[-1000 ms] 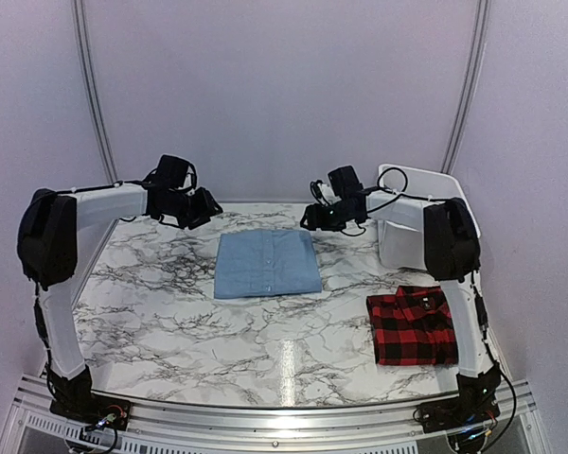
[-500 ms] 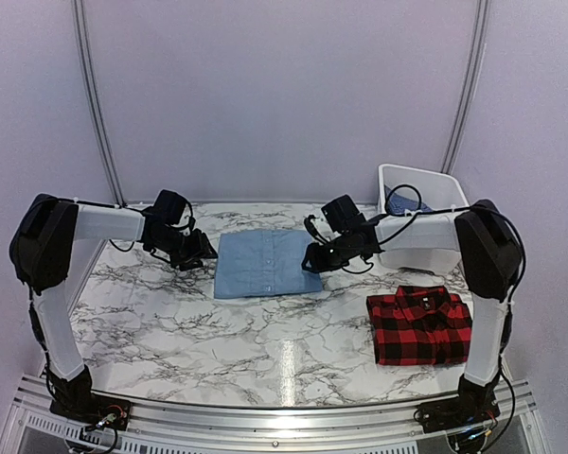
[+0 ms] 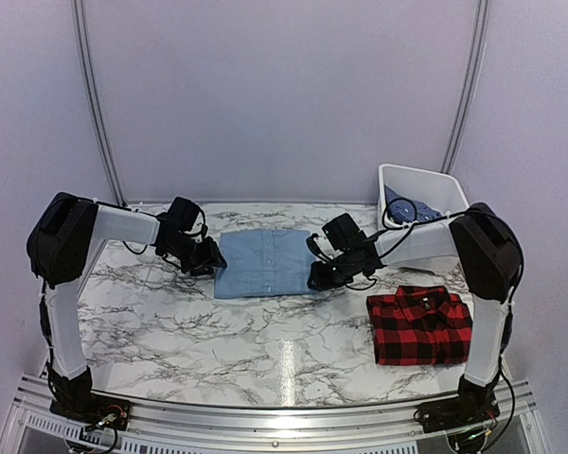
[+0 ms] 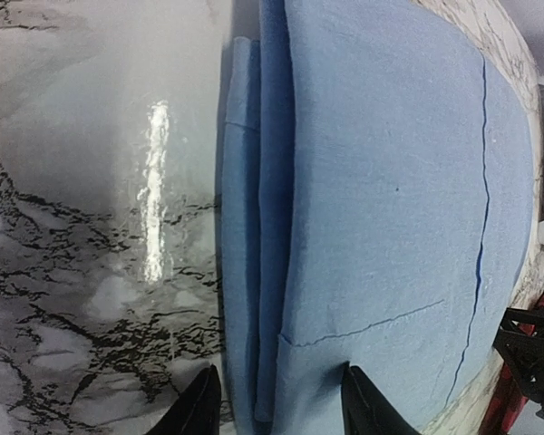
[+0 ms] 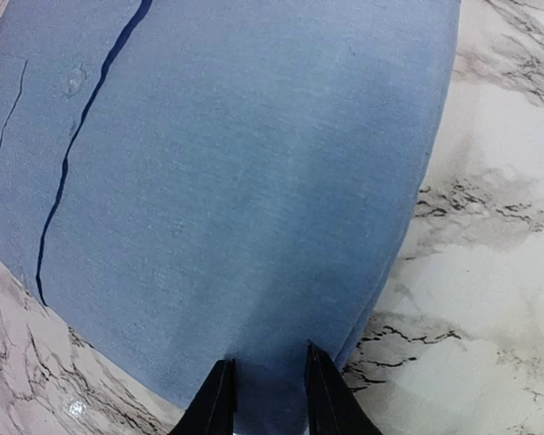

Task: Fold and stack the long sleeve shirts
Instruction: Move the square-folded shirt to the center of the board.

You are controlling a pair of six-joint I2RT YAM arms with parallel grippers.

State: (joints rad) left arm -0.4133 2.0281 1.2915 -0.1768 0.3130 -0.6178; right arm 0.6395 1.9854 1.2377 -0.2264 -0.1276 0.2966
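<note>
1. Marble table, white with dark veins, stands inside pale walls.
2. At the table's middle lies the blue shirt, folded into a flat rectangle. The button seam runs across its upper face.
3. The left gripper sits low at the blue shirt's left edge.
4. From the left wrist, that gripper has its fingers well apart. The stacked folds of the blue shirt's edge lie in the gap between them. Neither finger visibly presses the cloth.
5. The right gripper sits low at the blue shirt's near right corner.
6. From the right wrist, this gripper has its fingers apart, with a narrower gap than the left pair. Both tips are over the blue shirt just inside its rounded edge. Blue cloth shows between them, with bare marble to one side.
7. The plaid shirt, red and black, lies folded with its collar up. It is to the right of the blue shirt and nearer the arm bases, and the two are not touching.
8. A white bin stands to the right of the blue shirt, toward the back wall. Darker blue cloth shows inside it.
9. Both arms reach in from the table's two sides, elbows raised and wrists bent down to the blue shirt.
</note>
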